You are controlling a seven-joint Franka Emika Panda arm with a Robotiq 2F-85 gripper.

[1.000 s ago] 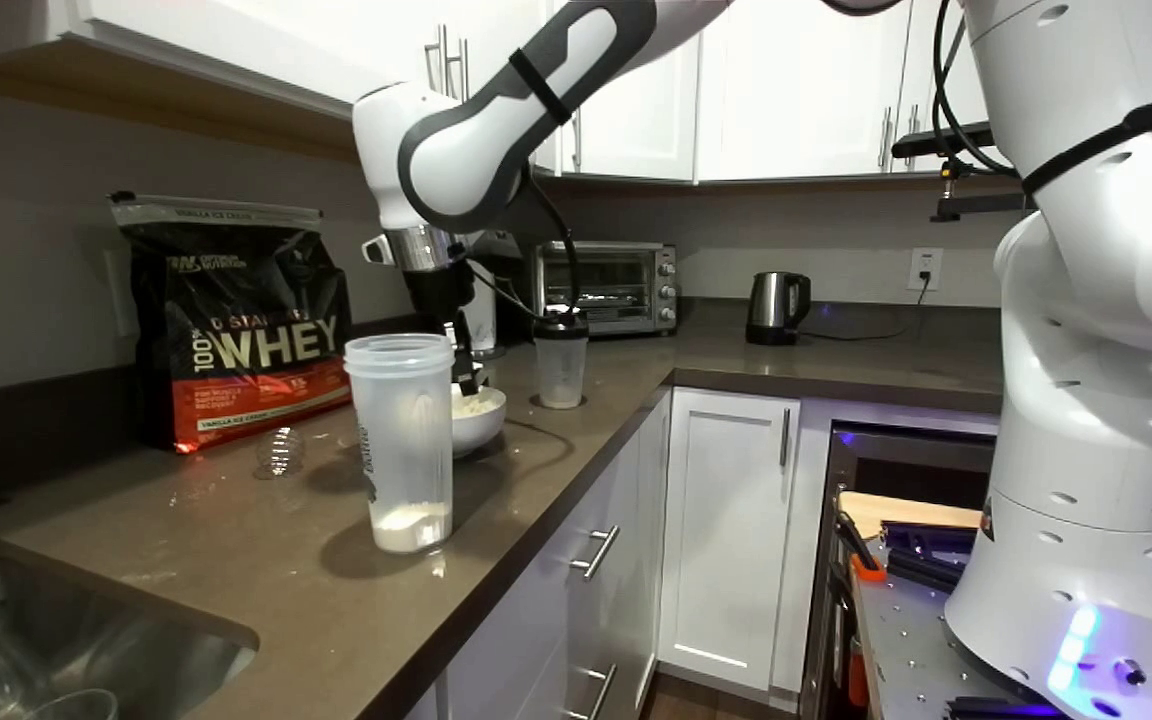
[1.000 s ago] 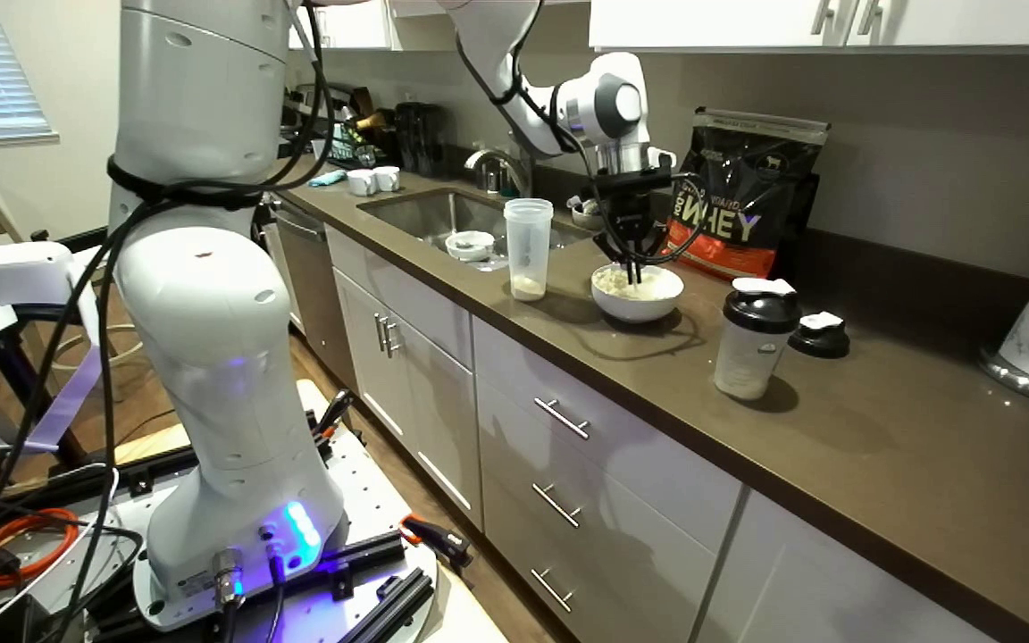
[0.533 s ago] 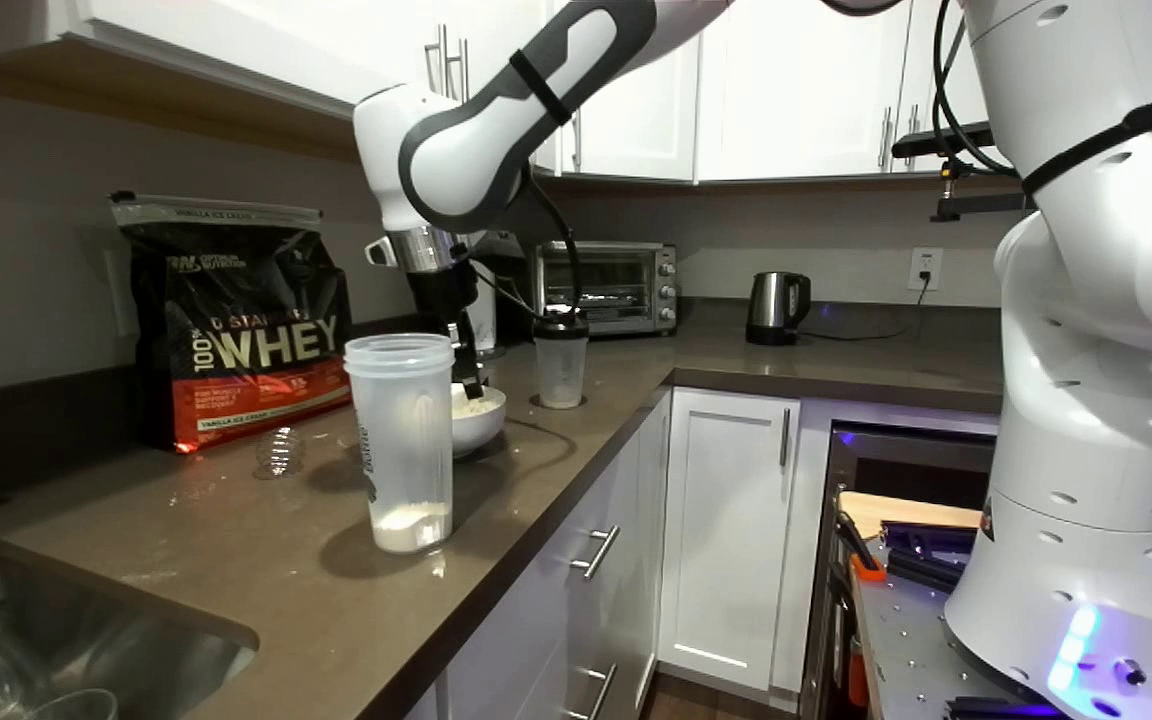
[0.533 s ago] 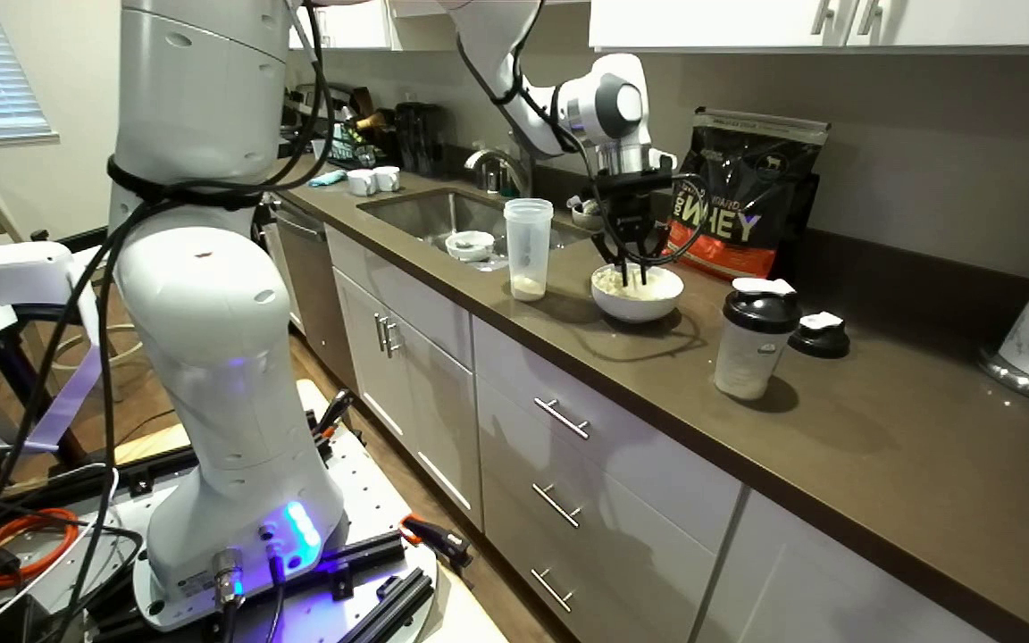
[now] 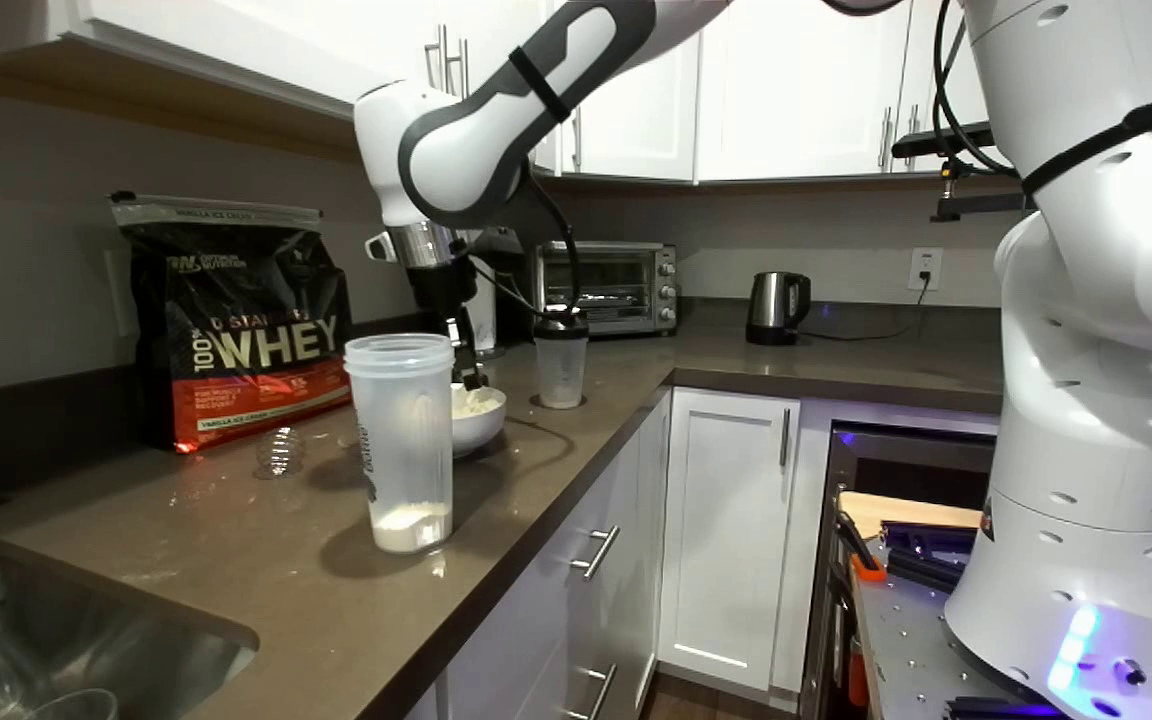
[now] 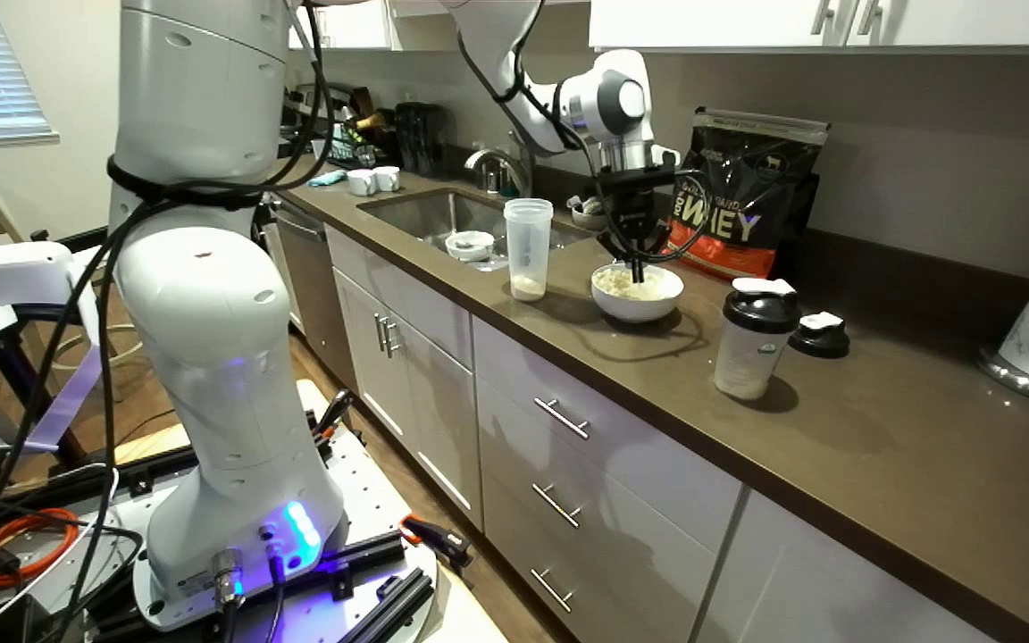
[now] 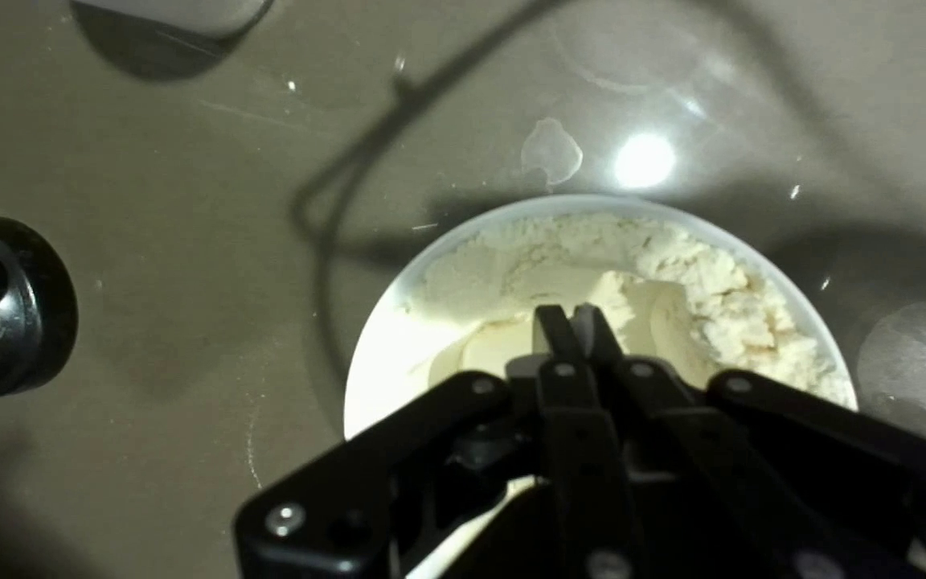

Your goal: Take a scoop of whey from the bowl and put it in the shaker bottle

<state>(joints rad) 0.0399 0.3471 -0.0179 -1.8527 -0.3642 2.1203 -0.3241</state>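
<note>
The end effector (image 7: pixel 570 314) is pointing at the whey (image 7: pixel 720 289), what may be the scoop (image 7: pixel 497 346) lying near the centre of the wrist view.
Its tips are meeting, nothing plainly held; the scoop's axis is not showing. The bowl (image 6: pixel 631 311) is sitting beneath; in an exterior view the bottle (image 6: pixel 528 254) is standing upright, between 9 and 10 o'clock.

This is a kitchen: a brown bench (image 5: pixel 266 545) carries a toaster oven (image 5: pixel 608 290) and a kettle (image 5: pixel 772 306) in an exterior view; a steel sink (image 6: pixel 425 216) with a curved tap (image 6: pixel 504 157) is set into it, white drawers (image 6: pixel 604 482) stand below and white cupboards (image 5: pixel 786 90) hang above.
</note>
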